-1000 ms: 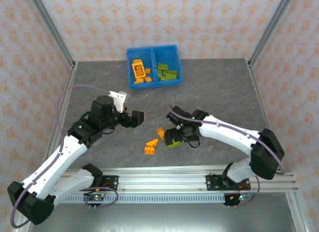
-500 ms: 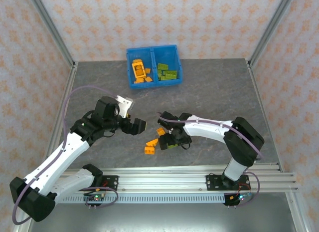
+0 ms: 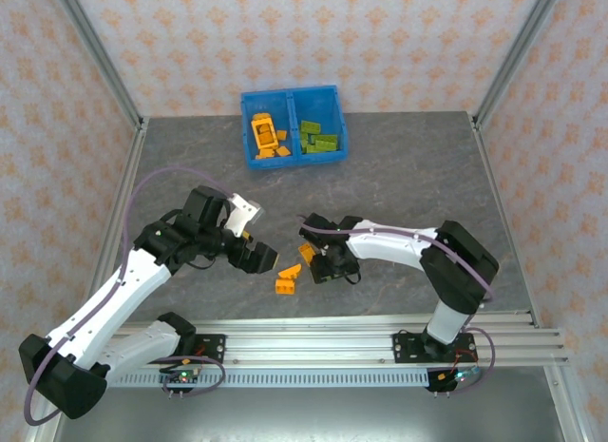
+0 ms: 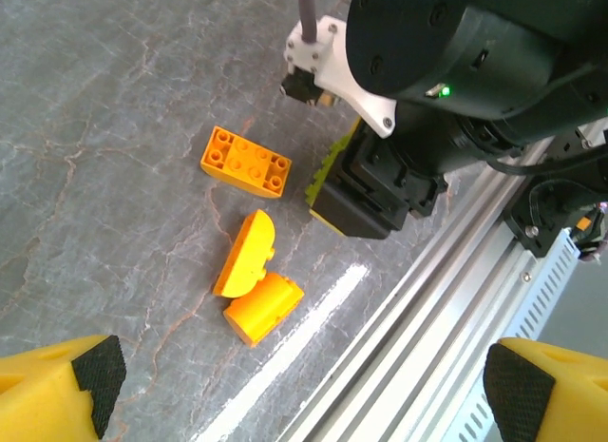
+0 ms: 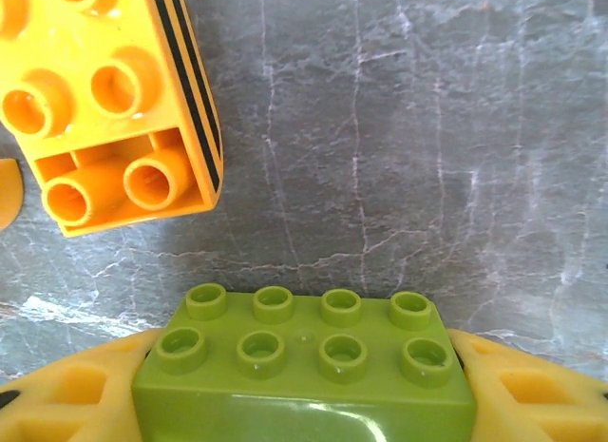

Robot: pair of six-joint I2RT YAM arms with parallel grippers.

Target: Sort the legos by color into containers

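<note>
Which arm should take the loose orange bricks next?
Left. The left pincer is open and hovers just beside the orange bricks, with nothing between its fingers. The right pincer is occupied, shut on a lime brick.

Bright, even light fell from above on the table, leaving only soft, short shadows in the sharp top view. In the left wrist view a white streak of glare lay on the table beside the metal rail, and the left gripper's fingers in the bottom corners were out of focus. In the right wrist view the green brick bore a glossy highlight on its near face, the orange brick threw a narrow shadow along its right side, and the right gripper's fingers looked soft.
</note>
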